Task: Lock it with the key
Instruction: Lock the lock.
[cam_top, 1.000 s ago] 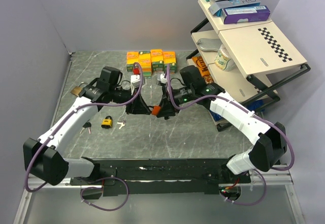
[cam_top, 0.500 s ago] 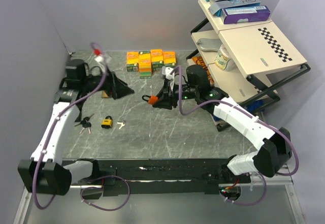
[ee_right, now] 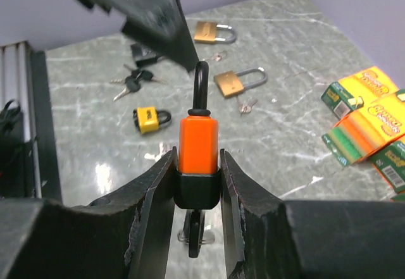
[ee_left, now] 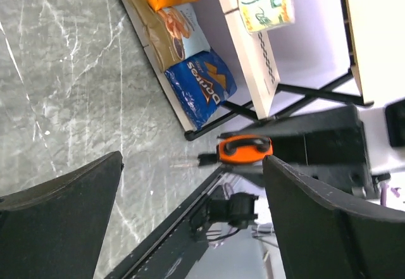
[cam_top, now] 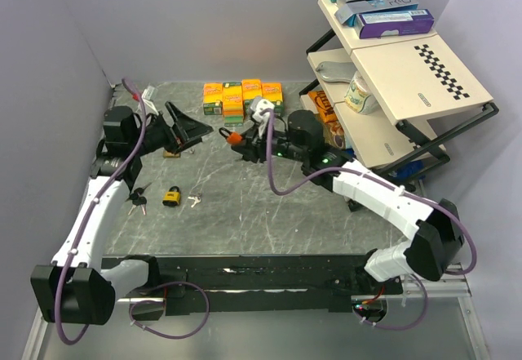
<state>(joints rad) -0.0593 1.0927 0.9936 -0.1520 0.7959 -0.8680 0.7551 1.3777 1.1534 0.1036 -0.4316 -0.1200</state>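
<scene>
Nearest the arm bases, flat on the bench (cam_top: 269,221): a yellow padlock (cam_top: 171,197), a bunch of keys (cam_top: 136,200) to its left, one loose key (cam_top: 194,201) just to its right. None of these in any grip.

Farther in, raised clear of the bench: the orange padlock (ee_right: 199,141), pinched by its body in the closed right end effector (ee_right: 198,173). Shackle (ee_right: 201,83) leading away from the right wrist, toward the left end effector (cam_top: 200,131). What looks like a key (ee_right: 194,236) hanging from the opposite, lower end. Shackle seated or not: cannot tell.

Left end effector spread wide, holding nothing, near the shackle tip but apart from it. Long axis of the padlock running roughly from one end effector to the other. Judged from this: left arm the only free one and nearer the shackle, but the key end turned away from it, so probably a reach below the right fingers for any turn.

Beyond, on the bench: a brass padlock (ee_right: 229,84) and a second brass padlock (ee_right: 212,32). At the far edge, a row of crayon boxes (cam_top: 243,97), closed, contents unseen. Off to the right, a rack (cam_top: 391,66): snack bags (ee_left: 201,84) on the low tier, a jar (cam_top: 359,92) on the middle one, flat boxes (cam_top: 379,1) on top.
</scene>
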